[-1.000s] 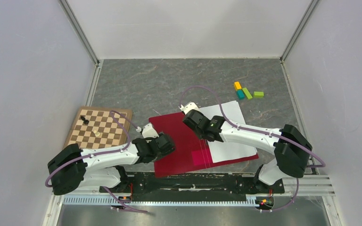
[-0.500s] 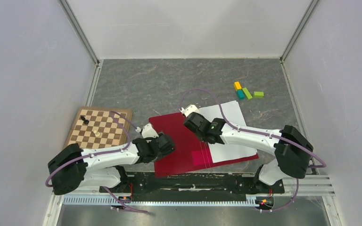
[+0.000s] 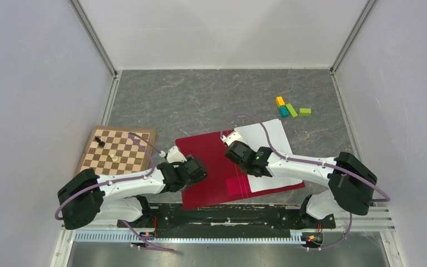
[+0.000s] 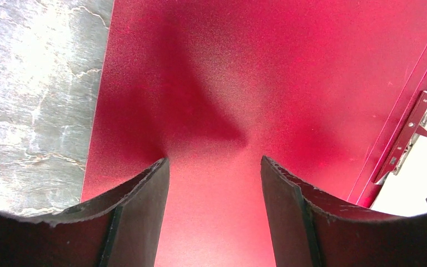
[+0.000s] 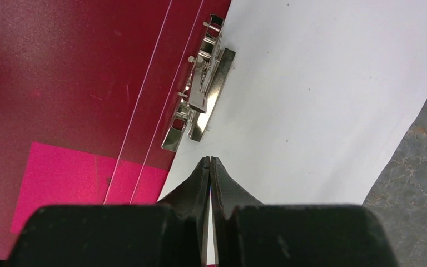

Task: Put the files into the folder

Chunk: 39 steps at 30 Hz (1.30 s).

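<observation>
The crimson folder [image 3: 208,167] lies open in the table's near middle, with its pink square [image 3: 237,186] showing. White files [image 3: 275,142] lie on its right half. In the right wrist view my right gripper [image 5: 209,160] is shut with nothing seen between its tips, low over the white sheet [image 5: 311,83], just short of the metal clip [image 5: 200,100]; the pink square [image 5: 83,178] is to its left. In the top view it [image 3: 230,137] is near the middle of the folder's spine. My left gripper [image 4: 215,161] is open and empty, close over the folder's left flap [image 4: 244,67]; it also shows in the top view [image 3: 174,154].
A wooden chessboard [image 3: 123,157] with two pieces lies to the left of the folder. Several coloured blocks [image 3: 290,109] lie at the back right. Grey walls close in the table on three sides.
My right gripper has moved a little nearer and to the right along the folder's spine. The left arm has hardly moved.
</observation>
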Tool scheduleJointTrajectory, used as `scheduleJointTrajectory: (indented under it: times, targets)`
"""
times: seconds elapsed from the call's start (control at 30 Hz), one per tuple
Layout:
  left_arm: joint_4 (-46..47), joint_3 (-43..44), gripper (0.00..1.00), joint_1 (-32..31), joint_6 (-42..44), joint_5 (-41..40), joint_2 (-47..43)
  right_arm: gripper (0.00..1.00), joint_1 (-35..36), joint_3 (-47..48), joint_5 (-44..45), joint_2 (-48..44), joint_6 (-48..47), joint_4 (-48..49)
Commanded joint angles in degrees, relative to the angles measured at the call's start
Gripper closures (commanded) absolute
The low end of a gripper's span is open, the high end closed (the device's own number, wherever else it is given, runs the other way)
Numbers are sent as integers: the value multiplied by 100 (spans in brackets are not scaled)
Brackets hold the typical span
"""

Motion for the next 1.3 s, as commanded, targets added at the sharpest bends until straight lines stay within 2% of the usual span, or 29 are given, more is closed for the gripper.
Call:
scheduleJointTrajectory:
  times: [0.0, 0.2, 0.33, 0.73, 1.27]
  targets:
    - [-390, -211, 31, -5, -344, 109, 224, 94, -3, 41, 87, -380, 132, 285]
    - [-408, -207, 31, -7, -342, 109, 212, 83, -3, 619, 123, -424, 19, 288]
    - [-426, -204, 31, -16, -343, 101, 209, 80, -8, 957, 108, -163, -91, 221]
    - [-434, -233, 31, -13, -360, 83, 196, 82, -3, 1220, 318, 466, -159, 105]
    - [-434, -273, 30, -7, -444, 83, 227, 88, -3, 939, 232, 398, -155, 90]
